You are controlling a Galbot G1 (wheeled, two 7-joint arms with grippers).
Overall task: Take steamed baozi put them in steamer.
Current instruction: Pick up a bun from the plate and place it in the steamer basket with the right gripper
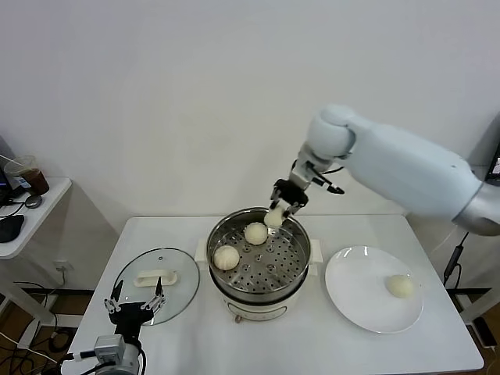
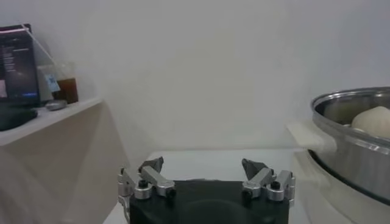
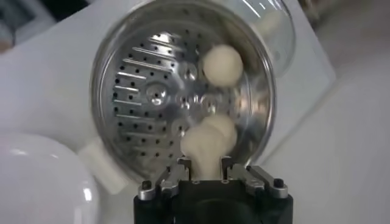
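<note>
the right gripper point(image 1: 279, 208) hangs over the far rim of the steamer point(image 1: 299, 275), its jaws clamped on one baozi point(image 1: 273, 218) so the bun can be lowered onto the perforated tray rather than dropped. two more buns point(image 1: 255, 233) already sit on the tray, toward its far and left side, leaving the near and right holes bare for the rest. a fourth bun point(image 1: 400, 286) waits on the white plate point(image 1: 351, 297) at the table's right. the glass lid point(image 1: 137, 295) lies aside at the left, keeping the pot open. the left gripper point(image 1: 137, 305) idles by the lid, jaws apart.
</note>
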